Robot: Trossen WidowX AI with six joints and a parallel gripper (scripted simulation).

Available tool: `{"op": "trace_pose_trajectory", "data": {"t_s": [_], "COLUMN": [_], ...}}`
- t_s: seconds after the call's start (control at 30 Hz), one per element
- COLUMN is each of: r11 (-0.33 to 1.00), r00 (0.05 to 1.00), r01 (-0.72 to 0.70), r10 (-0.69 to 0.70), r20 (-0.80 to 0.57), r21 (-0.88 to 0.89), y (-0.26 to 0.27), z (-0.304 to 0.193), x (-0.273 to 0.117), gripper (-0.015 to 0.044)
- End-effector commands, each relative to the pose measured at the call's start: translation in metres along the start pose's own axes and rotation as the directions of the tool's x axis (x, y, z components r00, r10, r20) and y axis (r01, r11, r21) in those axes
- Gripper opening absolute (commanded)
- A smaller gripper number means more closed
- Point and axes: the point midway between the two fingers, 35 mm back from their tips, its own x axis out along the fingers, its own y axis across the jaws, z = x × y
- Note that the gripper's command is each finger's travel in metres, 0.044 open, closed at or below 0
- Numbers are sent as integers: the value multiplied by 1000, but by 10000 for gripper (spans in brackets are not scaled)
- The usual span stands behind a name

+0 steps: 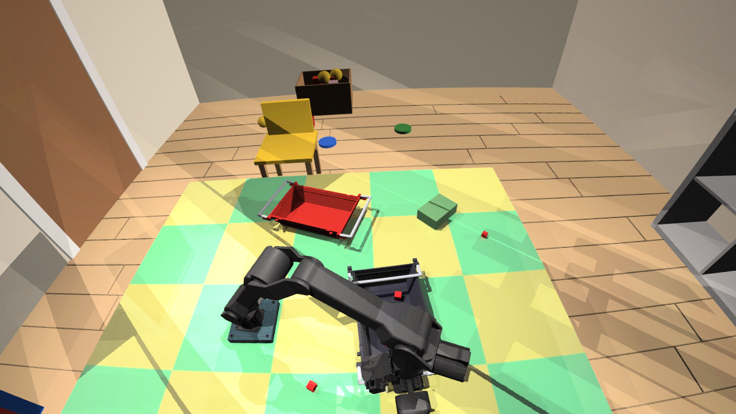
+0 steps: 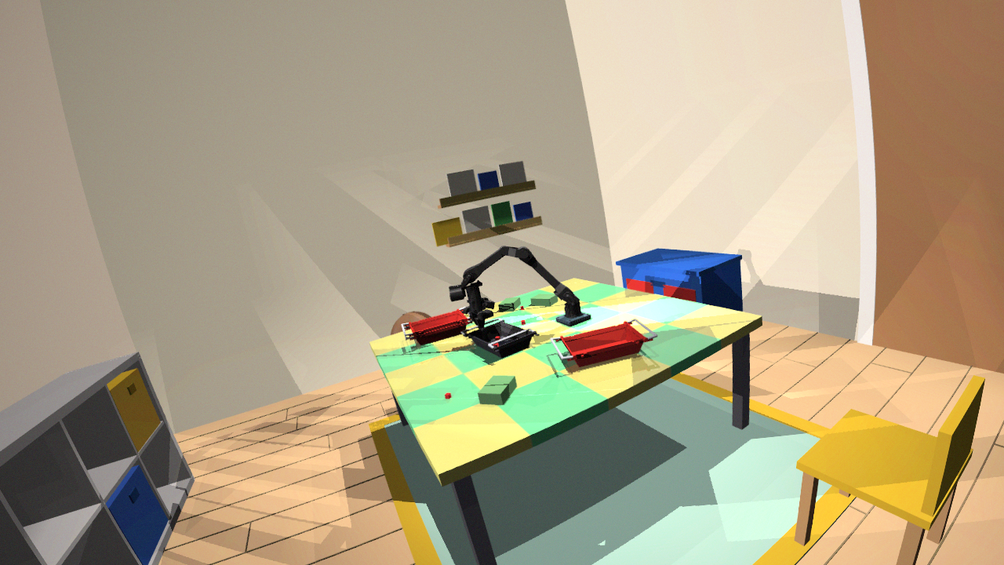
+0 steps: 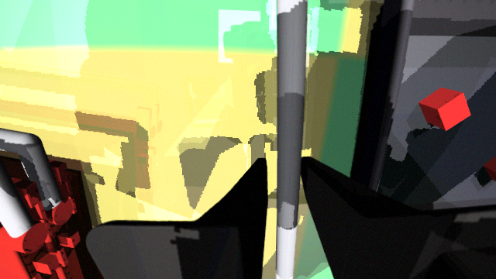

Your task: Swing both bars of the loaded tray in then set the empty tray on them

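A yellow chair [image 1: 288, 146] [image 2: 863, 457] stands near the checkered yellow-and-green surface [image 1: 421, 246] [image 2: 688, 324] on a floor of pale wood planks [image 1: 463, 110] [image 2: 281, 450]. Beneath the surface lies a pale green rug [image 2: 589, 457] edged in yellow. Books line two wall shelves [image 2: 488, 195] [image 2: 495, 231] on a beige-gray wall [image 1: 411, 41] [image 2: 315, 105], while a blue chest [image 2: 716, 281] sits near a cream wall [image 2: 702, 140]. Slanting bands of light and shadow cross the walls, and a gray cubby unit [image 1: 692, 257] [image 2: 67, 416] stands opposite a brown door [image 1: 51, 113] [image 2: 940, 175].

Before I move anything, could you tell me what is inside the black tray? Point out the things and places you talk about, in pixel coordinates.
At least one red block [image 1: 397, 295] [image 3: 445, 108] lies inside the black tray [image 1: 421, 295] [image 2: 518, 347]; the arm covers part of its interior.
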Motion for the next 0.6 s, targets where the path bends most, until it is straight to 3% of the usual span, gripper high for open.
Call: {"op": "trace_pose_trajectory", "data": {"t_s": [0.0, 0.57], "r11": [1000, 1000], "r00": [1000, 1000], "r01": [-4, 0], "r10": [4, 0], "r20": [-1, -1], "r21": [4, 4], "y": [-4, -48], "z": [0, 0], "x": [-7, -31], "gripper": [87, 87]}}
